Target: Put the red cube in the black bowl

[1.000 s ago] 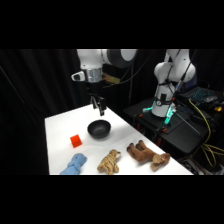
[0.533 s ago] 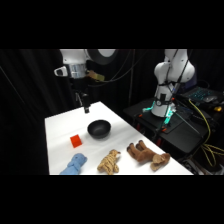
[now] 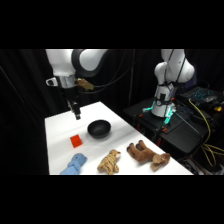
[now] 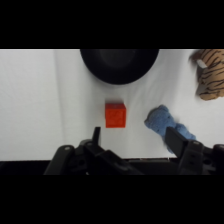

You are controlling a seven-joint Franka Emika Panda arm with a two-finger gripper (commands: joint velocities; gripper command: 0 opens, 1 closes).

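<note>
The white bench [image 3: 60, 125] carries everything, and the white arm [image 3: 75, 62] reaches over its far left part from above. On the side view the black bowl [image 3: 99, 128] sits near the middle of the bench, empty as far as can be seen. Along the near edge lie three plush toys: a brown one [image 3: 146, 155] to the right, a striped tan one [image 3: 109, 162] in the middle and a blue one [image 3: 74, 164] to the left. The red cube [image 3: 75, 141] rests flat on the bench just left of the bowl and a little nearer the camera, apart from the bowl and above the blue toy.

The pincer [image 3: 76, 114] hangs over the bench behind the cube, clear of the surface. In the wrist view its two fingers [image 4: 96, 136] stand well apart, with nothing between them; the pincer [image 4: 135, 137] holds nothing. From that view the cube [image 4: 115, 114] lies between the bowl [image 4: 119, 65] at the top and the fingers at the bottom, closer to the left finger, touching neither. The blue toy [image 4: 161, 121] lies just beside the cube, with a small gap, and the striped toy [image 4: 210, 72] shows at the right edge.
</note>
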